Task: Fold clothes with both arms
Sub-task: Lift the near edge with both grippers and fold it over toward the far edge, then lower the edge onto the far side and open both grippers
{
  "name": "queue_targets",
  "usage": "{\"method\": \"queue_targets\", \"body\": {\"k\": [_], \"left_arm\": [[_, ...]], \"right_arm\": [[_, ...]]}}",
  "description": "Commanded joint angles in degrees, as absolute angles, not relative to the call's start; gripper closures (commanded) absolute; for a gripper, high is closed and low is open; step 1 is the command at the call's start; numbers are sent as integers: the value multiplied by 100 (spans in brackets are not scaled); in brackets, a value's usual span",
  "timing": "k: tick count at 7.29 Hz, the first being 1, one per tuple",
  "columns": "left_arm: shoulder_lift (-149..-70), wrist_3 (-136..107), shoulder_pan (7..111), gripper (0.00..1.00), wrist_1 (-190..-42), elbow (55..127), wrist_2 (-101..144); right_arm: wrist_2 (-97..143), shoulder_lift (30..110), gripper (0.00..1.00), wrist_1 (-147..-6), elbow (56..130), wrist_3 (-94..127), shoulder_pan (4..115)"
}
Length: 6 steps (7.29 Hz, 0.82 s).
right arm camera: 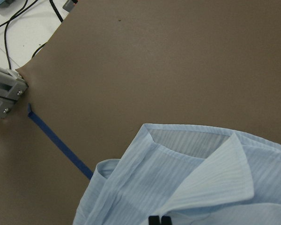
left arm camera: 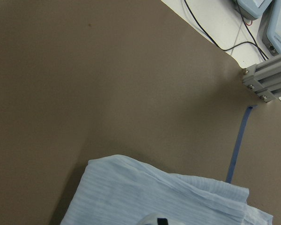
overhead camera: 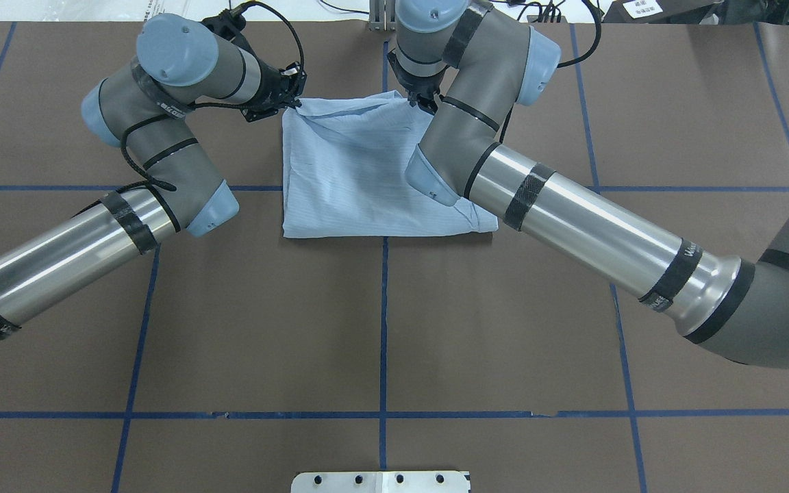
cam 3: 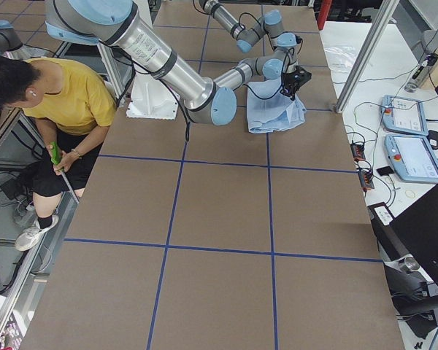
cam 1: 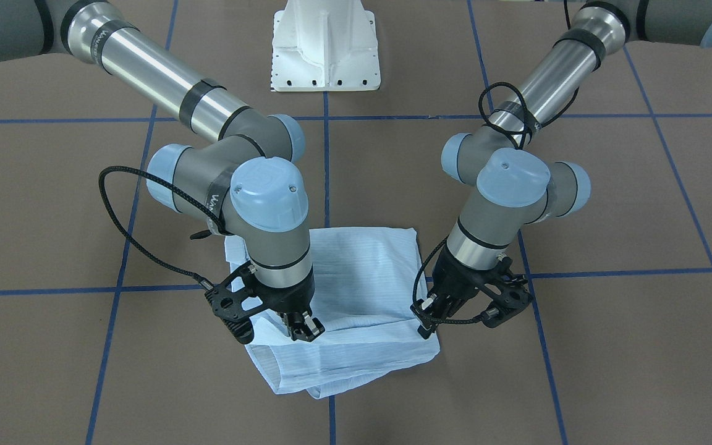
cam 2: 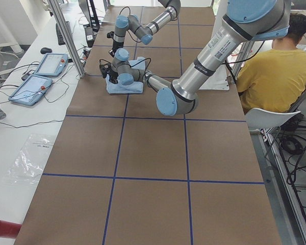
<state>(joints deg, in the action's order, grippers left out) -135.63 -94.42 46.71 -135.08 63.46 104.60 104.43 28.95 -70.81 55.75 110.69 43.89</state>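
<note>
Overhead exterior view: one light-blue striped shirt [overhead camera: 353,178] lies folded into a rough square on the brown table [overhead camera: 264,329], on the side far from the robot. Two arms reach it, one at each far corner. The left gripper [overhead camera: 294,103] is pinched on the shirt's far left corner. The right gripper [overhead camera: 424,104] is clamped on fabric at a hemmed edge, fingertips together.

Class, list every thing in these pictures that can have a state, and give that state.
Shirt: folded into a rough square, lying on the table.
Left gripper: shut on a corner of the shirt.
Right gripper: shut on the shirt's edge.
</note>
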Motion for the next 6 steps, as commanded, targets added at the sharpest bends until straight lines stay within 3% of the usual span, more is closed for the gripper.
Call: {"method": "queue_targets", "body": {"k": [1, 2, 3, 5, 6], "left_arm": [[-13570, -9152, 4763, 55, -13973, 5952, 10170], [-13570, -8845, 4790, 24, -13983, 5942, 10143], [-13570, -8842, 4816, 0, -14001, 5941, 10143], [-13536, -8589, 5009, 0, -14001, 6020, 10221], [-13283, -7847, 5123, 0, -13966, 6351, 10274]], "right_arm": [[10450, 2865, 25, -6515, 5038, 10804, 4421], [10450, 2822, 0, -6504, 5019, 10489, 4482], [10598, 2760, 0, -6504, 5019, 10268, 4656], [11289, 2873, 0, -6582, 5071, 9455, 5087], [11825, 3405, 0, -6714, 5559, 8987, 5393]]}}
